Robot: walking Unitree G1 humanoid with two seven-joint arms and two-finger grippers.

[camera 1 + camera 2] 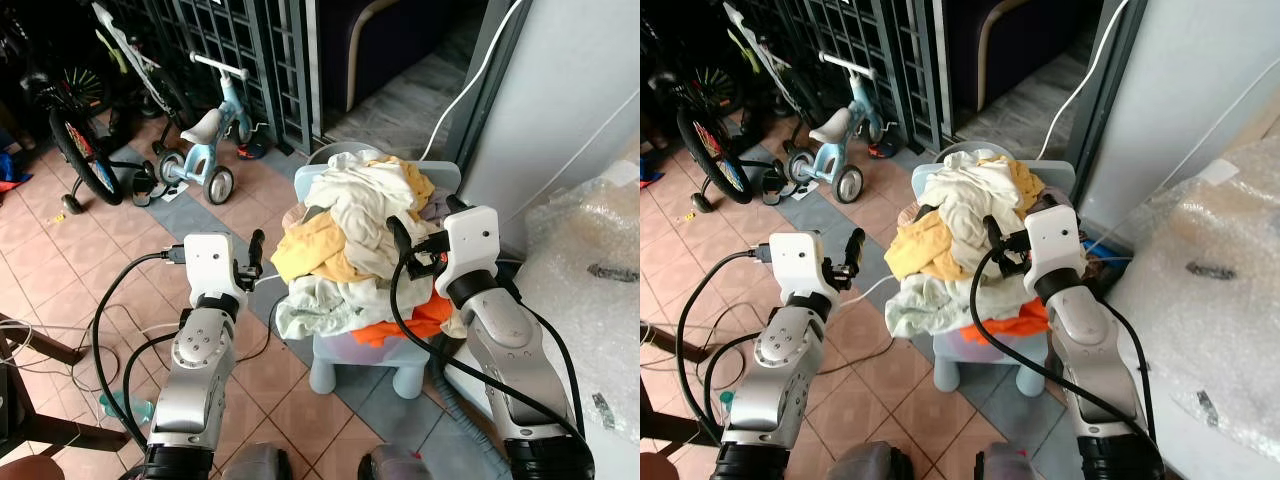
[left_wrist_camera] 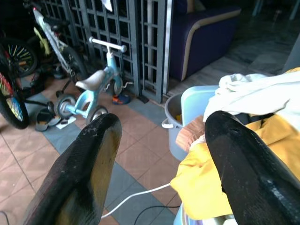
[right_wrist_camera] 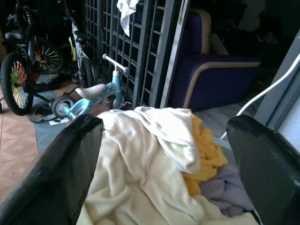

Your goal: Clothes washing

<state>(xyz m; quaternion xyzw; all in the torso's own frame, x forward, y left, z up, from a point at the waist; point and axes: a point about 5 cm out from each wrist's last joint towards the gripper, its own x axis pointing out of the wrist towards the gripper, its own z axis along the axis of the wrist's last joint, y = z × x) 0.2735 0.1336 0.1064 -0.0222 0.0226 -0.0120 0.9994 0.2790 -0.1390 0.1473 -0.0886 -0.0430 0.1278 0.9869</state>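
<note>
Right wrist view has the right gripper [image 3: 164, 154] spread wide over the pile of clothes [image 1: 360, 240], its fingers [image 3: 58, 173] apart above cream and yellow garments. The left gripper [image 1: 256, 255], also spread, hovers just beside the pile's yellow shirt [image 2: 206, 183]. The clothes are heaped on a pale blue stool [image 1: 345, 365], on the tiled floor [image 1: 60, 260] near a child's tricycle [image 1: 205, 140].

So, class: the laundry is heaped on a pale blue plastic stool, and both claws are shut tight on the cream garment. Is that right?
Not quite. The laundry heap does sit on the pale blue stool, but both wrist views show the left claw and right claw open, gripping nothing.
</note>
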